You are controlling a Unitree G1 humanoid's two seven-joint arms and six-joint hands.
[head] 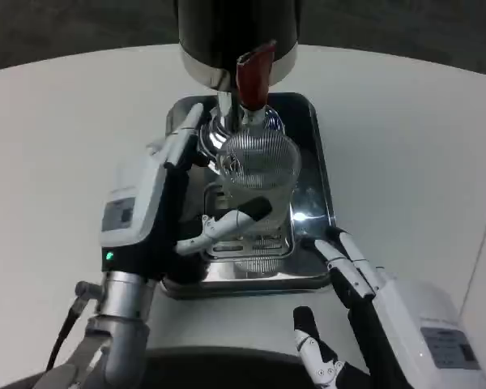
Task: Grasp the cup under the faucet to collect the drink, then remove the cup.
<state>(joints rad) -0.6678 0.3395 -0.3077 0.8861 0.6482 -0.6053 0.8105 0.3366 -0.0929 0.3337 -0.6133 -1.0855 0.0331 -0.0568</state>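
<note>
Above cup (pixel 257 166): blocked at 12 o'clock by faucet (pixel 251 77) and dispenser (pixel 236 36).
9 o'clock: left hand (pixel 166 203) fills it.
3 o'clock: open tray (pixel 317 154).
5 o'clock: right hand (pixel 352 279) near.

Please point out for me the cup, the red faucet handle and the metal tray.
cup (pixel 259 166), head view: on its ribbed clear wall.
red faucet handle (pixel 253 77), head view: on the middle of the red lever.
metal tray (pixel 320 154), head view: on its right rim.

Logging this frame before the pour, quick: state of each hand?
Left hand: holding the ribbed clear cup under the faucet.
Right hand: open, fingers apart, holding nothing, by the metal tray.
</note>
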